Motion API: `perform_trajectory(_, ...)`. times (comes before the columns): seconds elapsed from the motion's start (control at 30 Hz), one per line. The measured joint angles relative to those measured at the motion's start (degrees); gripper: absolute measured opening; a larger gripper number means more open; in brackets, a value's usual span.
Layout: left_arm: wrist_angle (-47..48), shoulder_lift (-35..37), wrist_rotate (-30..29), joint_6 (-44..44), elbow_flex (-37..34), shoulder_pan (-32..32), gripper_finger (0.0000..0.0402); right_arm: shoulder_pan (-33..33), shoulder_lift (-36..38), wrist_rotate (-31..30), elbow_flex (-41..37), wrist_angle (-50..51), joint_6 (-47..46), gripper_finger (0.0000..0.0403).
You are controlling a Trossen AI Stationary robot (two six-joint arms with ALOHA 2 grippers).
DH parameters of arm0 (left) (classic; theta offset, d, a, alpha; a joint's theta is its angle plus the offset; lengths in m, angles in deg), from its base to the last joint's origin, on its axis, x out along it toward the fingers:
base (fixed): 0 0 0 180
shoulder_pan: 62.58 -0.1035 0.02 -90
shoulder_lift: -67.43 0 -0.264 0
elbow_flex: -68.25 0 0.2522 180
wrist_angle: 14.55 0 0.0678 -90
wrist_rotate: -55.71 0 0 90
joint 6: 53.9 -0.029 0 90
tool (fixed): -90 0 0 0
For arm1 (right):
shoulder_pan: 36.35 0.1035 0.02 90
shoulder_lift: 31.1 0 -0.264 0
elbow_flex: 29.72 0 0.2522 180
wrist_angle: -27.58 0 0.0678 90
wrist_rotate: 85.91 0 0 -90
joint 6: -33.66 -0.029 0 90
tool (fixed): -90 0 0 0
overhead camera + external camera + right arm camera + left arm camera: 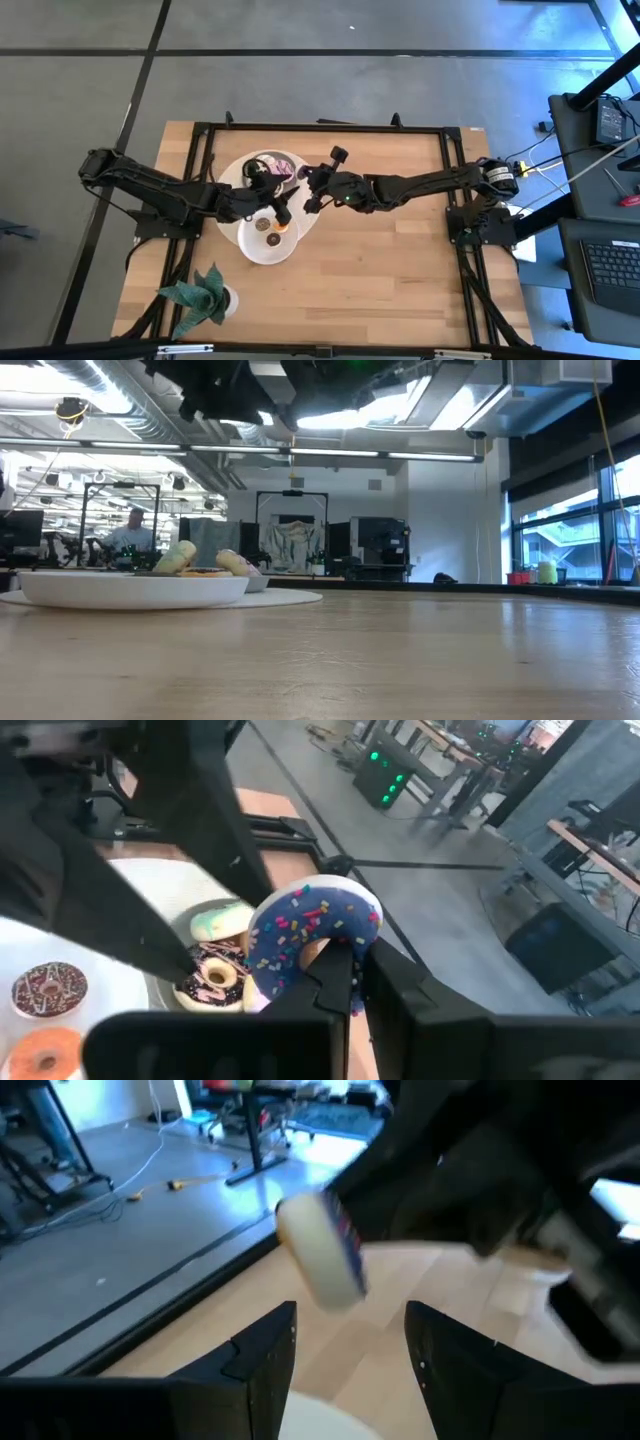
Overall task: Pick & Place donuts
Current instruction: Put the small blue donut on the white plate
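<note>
While it hangs above the plates near the centre of the high view, the blue sprinkled donut (pixel 312 942) is pinched on edge between the closed fingers of the right gripper (pixel 355 982). Below it, other donuts (pixel 215 965) lie on a white plate (pixel 262 250). Just left, the left gripper (pixel 350 1342) hovers with its fingers apart, holding nothing.

Blurred donut (pixel 322 1248) — dark arm (pixel 170 830) hides plate (pixel 130 990) partly
</note>
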Motion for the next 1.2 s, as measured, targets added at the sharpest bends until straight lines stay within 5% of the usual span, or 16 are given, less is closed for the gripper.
perform_trajectory(1.2,-3.4,0.0,0.3,1.2,0.0,-1.9,0.0175,1.5,0.0,1.5,0.0,-0.3,0.4,0.0023)
